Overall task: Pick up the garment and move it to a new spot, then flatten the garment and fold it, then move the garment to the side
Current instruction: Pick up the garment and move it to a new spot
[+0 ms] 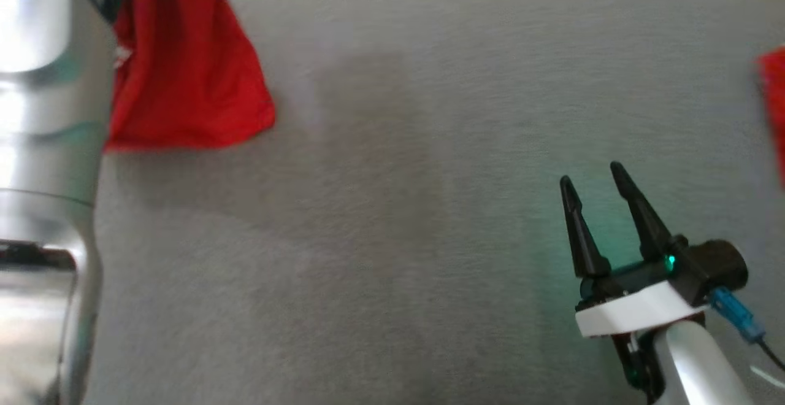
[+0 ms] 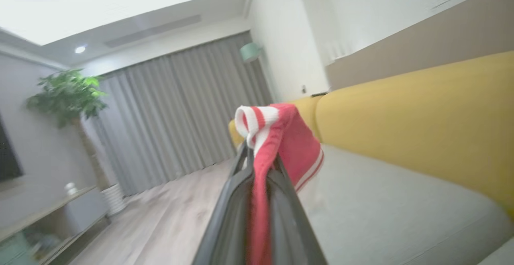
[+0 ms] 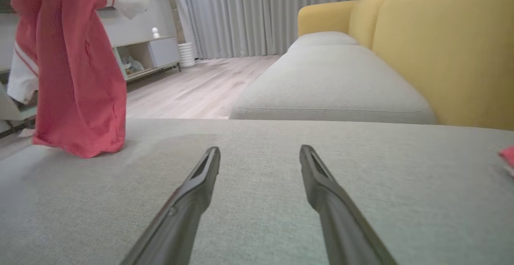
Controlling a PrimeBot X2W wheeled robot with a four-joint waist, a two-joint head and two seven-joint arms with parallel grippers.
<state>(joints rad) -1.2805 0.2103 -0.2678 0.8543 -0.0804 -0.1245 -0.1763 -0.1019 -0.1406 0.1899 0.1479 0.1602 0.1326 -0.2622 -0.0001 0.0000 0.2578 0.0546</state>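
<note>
Garment (image 2: 295, 146) is hanging limp, likely light, from my left gripper (image 2: 259, 164) pinching its striped band; my right gripper (image 1: 590, 173) is hovering spread.

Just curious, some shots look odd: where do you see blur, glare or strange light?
Head view: green glow on the grey cushion by the right claw, glare on the pale forearm. Left wrist view: motion-smeared, ceiling light blown out. Right wrist view: sharpest, red garment slightly soft.
</note>
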